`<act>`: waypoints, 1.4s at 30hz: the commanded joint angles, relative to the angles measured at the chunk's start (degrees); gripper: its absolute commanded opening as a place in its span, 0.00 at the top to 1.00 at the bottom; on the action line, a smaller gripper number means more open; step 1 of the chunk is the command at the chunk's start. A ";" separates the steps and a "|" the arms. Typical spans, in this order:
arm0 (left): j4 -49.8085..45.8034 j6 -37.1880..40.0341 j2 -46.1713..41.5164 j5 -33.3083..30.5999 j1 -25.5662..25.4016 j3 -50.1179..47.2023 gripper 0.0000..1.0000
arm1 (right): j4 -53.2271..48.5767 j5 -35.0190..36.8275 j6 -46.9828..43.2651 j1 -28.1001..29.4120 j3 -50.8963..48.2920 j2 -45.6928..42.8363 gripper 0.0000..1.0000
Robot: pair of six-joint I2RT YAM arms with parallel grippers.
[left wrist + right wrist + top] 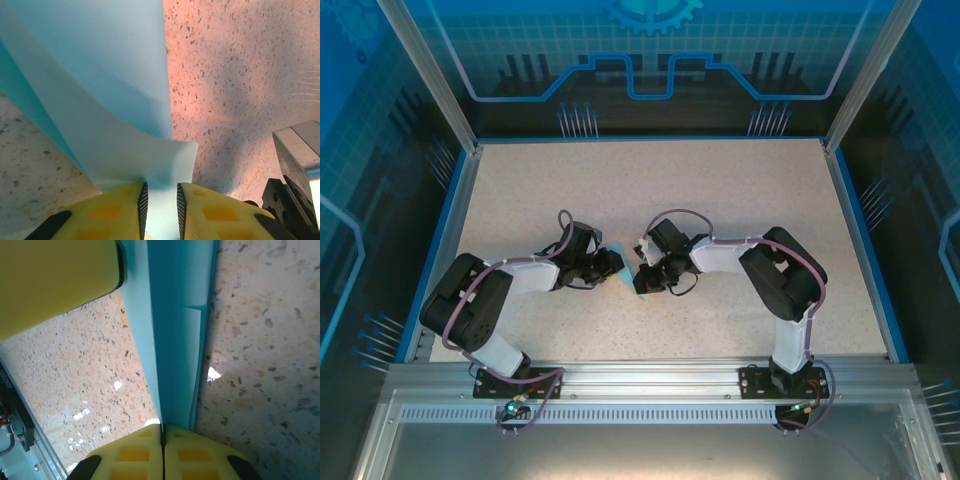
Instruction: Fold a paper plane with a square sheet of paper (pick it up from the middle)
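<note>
Top view: both arms meet mid-table [720, 190], the left gripper [612, 264] and right gripper [642, 278] nose to nose, with a small sliver of the light-blue paper [624, 277] between them. No fold detail is visible from there.

Left wrist view: the paper [110, 100] rises curved off the table, its lower edge dipping into the left gripper [160, 194]. The jaws stand slightly apart, not clamped.

Right wrist view: the right gripper [163, 429] has its yellow jaws pressed together on the paper [175, 340], which is creased lengthwise with layers doubled. The other gripper's yellow finger [50, 280] shows at top left, beside the paper.
</note>
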 commanded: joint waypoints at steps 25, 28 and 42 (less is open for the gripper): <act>4.75 1.96 1.50 3.14 -1.67 0.05 0.70 | 4.59 -7.47 9.29 -5.63 -4.34 4.49 1.00; 5.08 2.48 2.03 3.05 -1.68 0.22 0.70 | 4.38 -7.69 9.73 -6.04 -4.52 5.15 1.00; 4.83 4.08 6.02 2.69 -1.63 2.40 0.73 | 3.90 -8.65 10.39 -6.52 -4.57 6.35 1.00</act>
